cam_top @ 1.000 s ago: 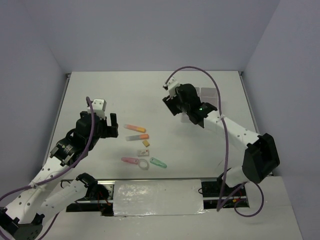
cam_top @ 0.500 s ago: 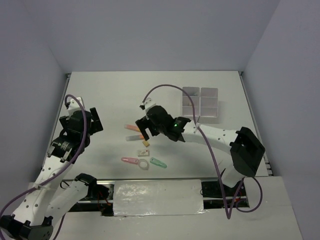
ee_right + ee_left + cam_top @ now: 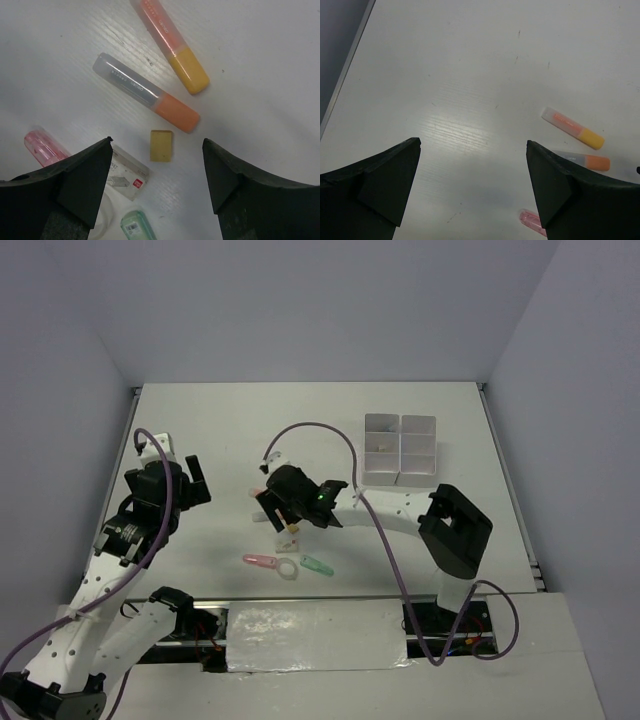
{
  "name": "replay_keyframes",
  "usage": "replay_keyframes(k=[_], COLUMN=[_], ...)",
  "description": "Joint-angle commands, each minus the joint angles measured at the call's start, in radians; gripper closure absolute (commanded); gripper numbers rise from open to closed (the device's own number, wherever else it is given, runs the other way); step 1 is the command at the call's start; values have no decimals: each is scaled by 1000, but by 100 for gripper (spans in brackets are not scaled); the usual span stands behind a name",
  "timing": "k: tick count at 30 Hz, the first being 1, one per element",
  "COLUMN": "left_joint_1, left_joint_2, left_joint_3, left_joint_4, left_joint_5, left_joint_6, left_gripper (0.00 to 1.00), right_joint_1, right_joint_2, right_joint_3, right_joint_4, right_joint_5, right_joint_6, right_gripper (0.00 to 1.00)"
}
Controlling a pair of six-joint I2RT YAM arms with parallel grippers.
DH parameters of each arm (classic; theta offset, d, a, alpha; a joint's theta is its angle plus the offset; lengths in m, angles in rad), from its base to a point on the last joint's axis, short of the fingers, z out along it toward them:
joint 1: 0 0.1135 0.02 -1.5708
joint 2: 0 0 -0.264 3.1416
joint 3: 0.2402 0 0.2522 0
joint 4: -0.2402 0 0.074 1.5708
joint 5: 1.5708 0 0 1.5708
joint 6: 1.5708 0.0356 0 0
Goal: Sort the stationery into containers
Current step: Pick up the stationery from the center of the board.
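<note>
— Swung away from the white plastic compartment block point(image 3: 400, 448) at the far right, my right gripper point(image 3: 157, 144) now hangs over the stationery at mid-table.
— Jaws?
— Apart, clamping nothing. Under their gap a small yellow rectangular eraser point(image 3: 161, 145) lies on the white table point(image 3: 200, 420), just beside the clear-bodied orange-capped highlighter point(image 3: 147, 93). And my left gripper point(image 3: 472, 142) gapes wide too, empty, well left of the pile; a clear plastic ring point(image 3: 287, 568) lies at its near edge.

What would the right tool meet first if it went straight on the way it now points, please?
Probably the yellow eraser on the table, centred between the right tool's open jaws; the height above it is unclear.
</note>
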Motion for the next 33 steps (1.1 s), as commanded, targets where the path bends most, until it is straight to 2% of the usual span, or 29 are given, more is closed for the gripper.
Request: replay_keyframes(k=[1,3,20,25,29,33], left_joint_1=[7,7,7,7,7,7], left_joint_2=[-14,-15,-7,-10,-9,-12], left_joint_3=[4,4,1,1,0,0], left_joint_4=[43,43,42,45,46,48], left_joint_5=[24,24,22,27,33,35], left_joint_6=[21,22,22,24,27,27], left_gripper=[1,1,1,1,1,1], right_joint_1=[3,3,25,25,25,17], right_joint_2=[51,61,179,177,148,96], right_joint_3=[62,54,43,48,48,36], right_joint_4=[-27,-28,-50,-48,-53,-33], right_joint_5=[-22,-25,-55,-32,10,62], right_joint_6=[21,35,32,27,20,9], right_gripper=[21,26,43,64,76,81])
